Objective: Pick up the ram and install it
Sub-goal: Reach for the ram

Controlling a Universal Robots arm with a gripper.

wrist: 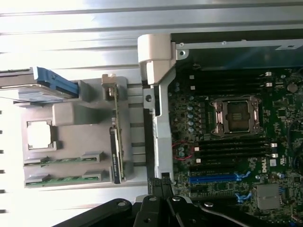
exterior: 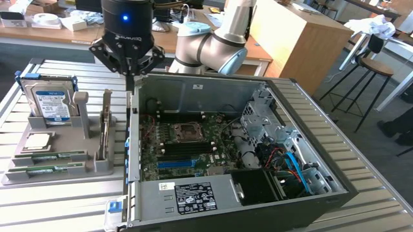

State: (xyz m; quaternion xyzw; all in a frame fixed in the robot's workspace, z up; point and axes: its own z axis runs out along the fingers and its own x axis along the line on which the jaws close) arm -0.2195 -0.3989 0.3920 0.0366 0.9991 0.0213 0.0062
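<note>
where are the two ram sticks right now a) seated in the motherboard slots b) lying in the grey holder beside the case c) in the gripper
b: both ram sticks lie flat in the grey holder on the exterior view's left of the open case, while the gripper is shut on nothing above the case edge.

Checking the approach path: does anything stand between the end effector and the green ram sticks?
Nothing lies on the thin green ram sticks in the grey tray. A tall upright card stands between them and the black end effector.
</note>
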